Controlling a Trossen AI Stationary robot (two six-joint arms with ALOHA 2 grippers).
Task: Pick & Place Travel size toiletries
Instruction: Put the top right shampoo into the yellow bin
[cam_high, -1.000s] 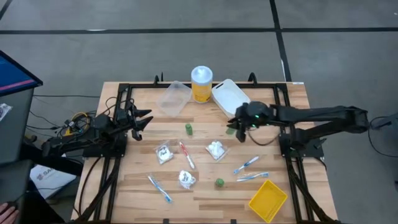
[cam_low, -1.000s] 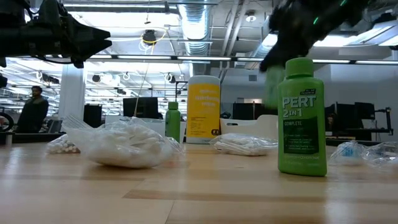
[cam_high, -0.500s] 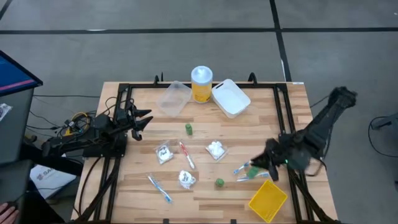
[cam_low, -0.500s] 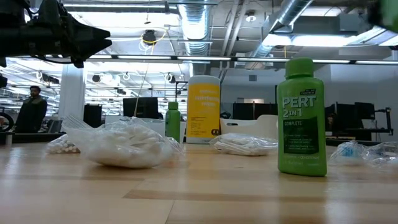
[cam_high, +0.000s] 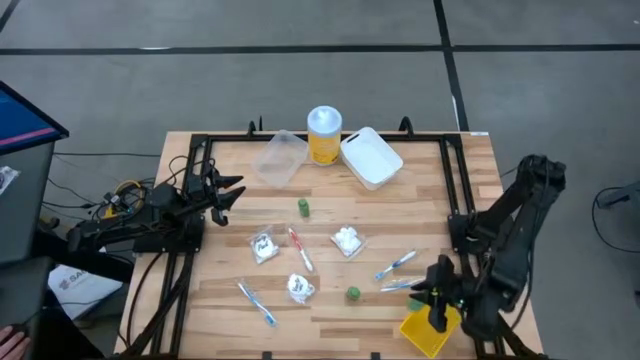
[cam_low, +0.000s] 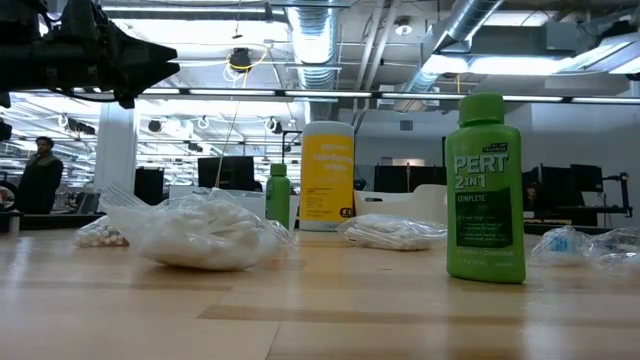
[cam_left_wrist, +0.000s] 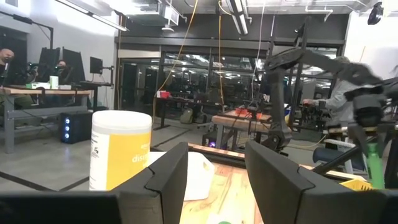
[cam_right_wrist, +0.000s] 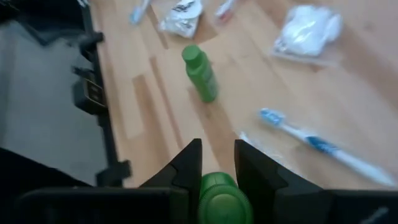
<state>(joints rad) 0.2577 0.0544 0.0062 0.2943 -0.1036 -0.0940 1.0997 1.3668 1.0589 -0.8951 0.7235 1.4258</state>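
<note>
My right gripper (cam_high: 437, 299) hovers over the yellow tray (cam_high: 432, 325) at the table's near right corner, shut on a small green bottle (cam_right_wrist: 218, 198). Two more green bottles (cam_high: 303, 207) (cam_high: 353, 293) stand upright on the wood. Three blue-white toothbrushes (cam_high: 257, 302) (cam_high: 397, 264) (cam_high: 405, 284) and a red-white one (cam_high: 300, 248) lie flat among three clear packets (cam_high: 264, 245) (cam_high: 300, 287) (cam_high: 348, 239). My left gripper (cam_high: 231, 190) waits open above the table's left side. My right gripper pinches the green bottle between its two fingers near the capped top (cam_right_wrist: 219, 186), coming from above and pointing down. The bottle (cam_left_wrist: 374, 163) hangs upright below the fingers, lifted clear above the yellow tray.
At the far edge stand a tall yellow jar with a white lid (cam_high: 324, 135), a clear container (cam_high: 280, 157) and a white container (cam_high: 371, 156). Black frame rails (cam_high: 455, 190) run along both sides of the table. People show in the room beyond.
My right gripper, shut on the green bottle, has swung from beside the white container at the far side toward the table's near right corner and now hangs over the yellow tray. The bottle has travelled with it. The left arm has kept still.
</note>
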